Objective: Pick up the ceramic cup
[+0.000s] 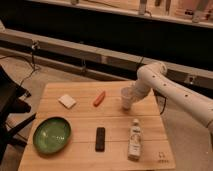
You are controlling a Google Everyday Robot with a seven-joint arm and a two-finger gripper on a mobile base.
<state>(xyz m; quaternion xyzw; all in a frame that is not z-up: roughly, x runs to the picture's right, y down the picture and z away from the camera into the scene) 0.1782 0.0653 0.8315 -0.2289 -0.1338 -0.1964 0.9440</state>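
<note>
The gripper is pinching the ceramic cup near the wooden table's far right edge, open floor lying just beyond. The cup is tilting slightly, mouth up, seemingly lifted. An orange carrot-like piece is lying left of it, a white bottle and dark remote nearer the camera.

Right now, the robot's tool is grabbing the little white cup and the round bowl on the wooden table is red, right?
Not quite: the round bowl is green, not red, as the camera view shows. The rest holds: the tool is shut on the small white ceramic cup at the far right of the wooden table.
</note>
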